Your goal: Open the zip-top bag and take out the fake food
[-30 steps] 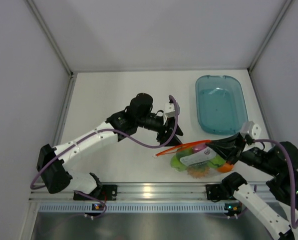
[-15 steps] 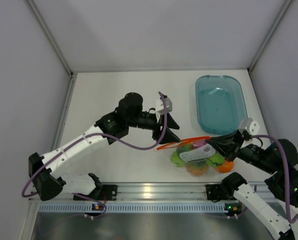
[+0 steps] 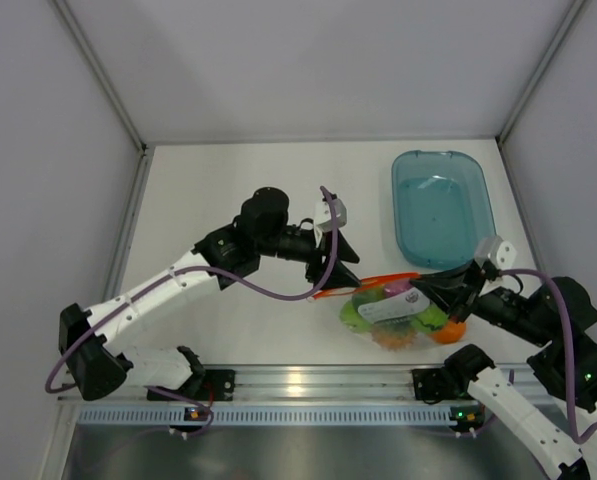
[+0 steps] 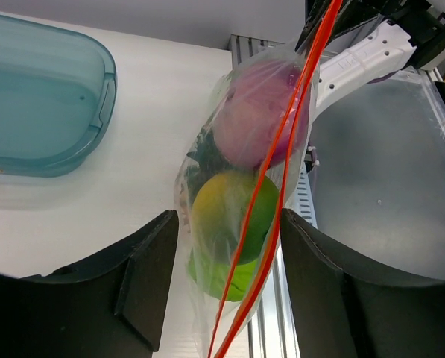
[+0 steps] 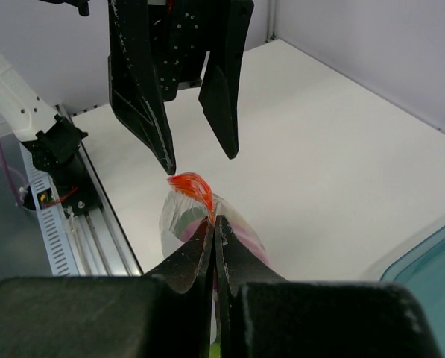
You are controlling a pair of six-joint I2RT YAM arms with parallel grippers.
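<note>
1. as i read the overhead view, the zip-top bag (image 3: 393,308) sits near the front edge of the table (image 3: 218,190), right of centre. it is in front of the translucent blue tub (image 3: 443,208) and apart from it.
2. the right gripper (image 5: 215,224) has its fingers pressed together on one end of the bag. on its wrist camera the orange-red zip strip (image 5: 191,184) bunches out just beyond the tips.
3. the left gripper (image 4: 228,216) is spread wide. its two fingers stand on either side of the bag's other end, with the strip running between them, and neither pad touches the plastic as far as i can see.
4. from the right wrist camera, those left fingertips (image 5: 165,160) hang just above the strip's end, with a gap between them.
5. the fake food (image 3: 403,325) is all inside the bag.
   - on the left wrist camera i pick out the pink ball (image 4: 256,112), the yellow piece (image 4: 222,212), the light green piece (image 4: 233,280) and a dark green bit (image 4: 203,160).
   - overhead, the orange pineapple (image 3: 398,341) and an orange piece (image 3: 454,331) press against the bag's near side.
6. two lines of the strip run close together. i cannot tell whether the zip is sealed.
7. i cannot tell whether the bag rests on the table or hangs just above it.
</note>
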